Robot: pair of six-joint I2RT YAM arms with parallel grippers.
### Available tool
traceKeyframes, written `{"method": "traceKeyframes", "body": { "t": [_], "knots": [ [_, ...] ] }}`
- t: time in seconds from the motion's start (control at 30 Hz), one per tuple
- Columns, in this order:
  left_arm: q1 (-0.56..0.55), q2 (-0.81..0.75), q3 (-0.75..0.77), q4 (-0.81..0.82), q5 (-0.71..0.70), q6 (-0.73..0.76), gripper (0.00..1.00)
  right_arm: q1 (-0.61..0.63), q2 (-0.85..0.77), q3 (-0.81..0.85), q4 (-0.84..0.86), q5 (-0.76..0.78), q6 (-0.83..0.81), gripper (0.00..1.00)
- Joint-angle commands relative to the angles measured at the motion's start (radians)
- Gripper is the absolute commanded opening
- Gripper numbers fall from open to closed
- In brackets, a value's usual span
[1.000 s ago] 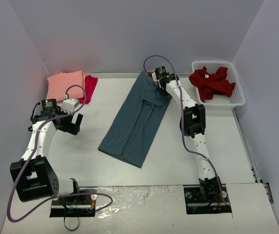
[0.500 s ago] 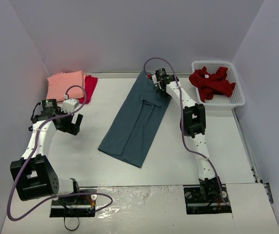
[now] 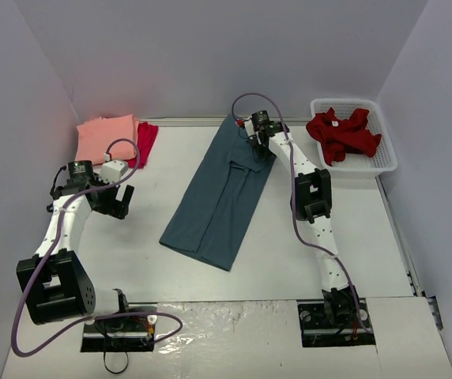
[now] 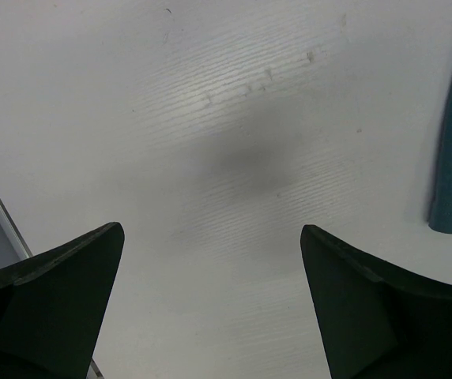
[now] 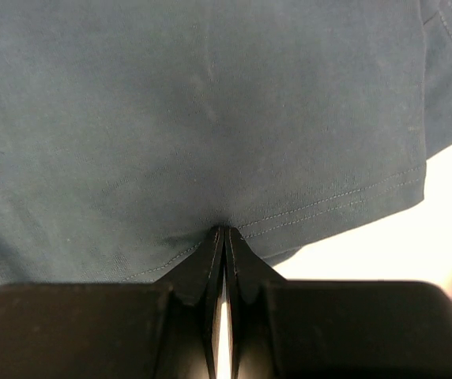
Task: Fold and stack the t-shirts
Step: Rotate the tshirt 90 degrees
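My right pincer (image 5: 224,231) pinched the far hem of the blue shirt (image 3: 218,197) lying along the table (image 3: 131,253), left pincer (image 4: 212,233) spread idle; I judged a low, slow, square pull nearward best.

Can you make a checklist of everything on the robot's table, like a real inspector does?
Surface: white table, faint scuff marks in the left wrist view.
Job's things: slate-blue t-shirt lying long and partly folded mid-table; salmon-pink t-shirt folded at far left, crimson t-shirt against it; dark red t-shirt crumpled in the white basket.
Clutter: nothing seen.
Grippers: left end effector open over bare table; right end effector shut, pinching the slate-blue t-shirt's hem.
Cables: purple cables loop along both arms.
Surroundings: plain walls on three sides.
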Motion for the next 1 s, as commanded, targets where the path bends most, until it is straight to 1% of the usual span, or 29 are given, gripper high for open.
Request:
{"method": "traceKeyframes", "body": {
  "t": [0.0, 0.1, 0.27, 0.5, 0.77, 0.87, 0.97],
  "knots": [
    [-0.002, 0.003, 0.022, -0.005, -0.016, 0.006, 0.94, -0.011, 0.056, 0.053, -0.016, -0.103, -0.008, 0.00],
    [-0.002, 0.013, 0.030, -0.013, -0.022, 0.006, 0.94, -0.011, 0.082, 0.090, -0.010, -0.149, -0.013, 0.00],
    [-0.001, 0.034, 0.033, -0.016, -0.043, 0.004, 0.94, -0.005, 0.111, 0.098, -0.010, -0.268, -0.025, 0.00],
    [-0.001, 0.057, 0.034, -0.013, -0.054, 0.004, 0.94, 0.016, 0.137, 0.119, -0.012, -0.328, -0.071, 0.00],
    [-0.001, 0.092, 0.040, -0.013, -0.054, 0.006, 0.94, 0.033, 0.160, 0.180, 0.007, -0.296, -0.106, 0.00],
    [-0.001, 0.094, 0.040, -0.011, -0.051, 0.006, 0.94, 0.043, 0.150, 0.176, 0.065, -0.200, -0.082, 0.01],
    [-0.001, 0.085, 0.040, -0.013, -0.049, 0.006, 0.94, 0.046, 0.101, 0.144, 0.134, -0.118, -0.048, 0.00]
  ]
}}
